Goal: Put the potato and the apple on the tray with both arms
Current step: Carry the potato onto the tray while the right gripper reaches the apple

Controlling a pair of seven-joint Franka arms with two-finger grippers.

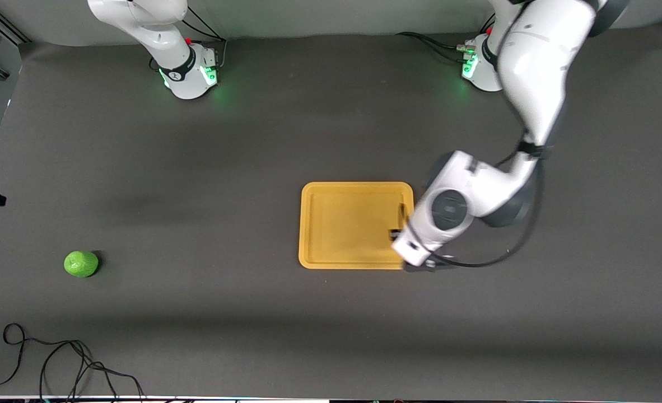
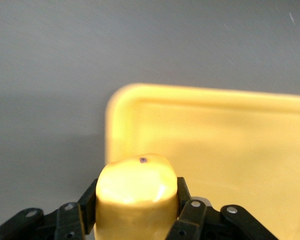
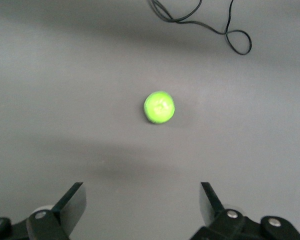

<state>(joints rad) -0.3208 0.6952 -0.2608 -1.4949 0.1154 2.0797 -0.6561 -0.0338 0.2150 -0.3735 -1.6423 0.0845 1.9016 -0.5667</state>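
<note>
The left arm's black gripper (image 2: 135, 220) clamps the lumpy yellow-orange potato (image 2: 136, 192) over the corner of the flat yellow-orange plastic tray (image 1: 336, 224), right of frame centre in the front view. The bright lime-green apple (image 1: 82, 263) sits on the dark table (image 1: 196, 313) at lower left of that view. The right gripper (image 3: 142, 207) hangs above it, fingers spread wide apart.

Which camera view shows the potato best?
The left wrist view: the potato fills its foreground, clamped in the left gripper over the tray. The front view hides it under the arm; the right wrist view lacks it.
</note>
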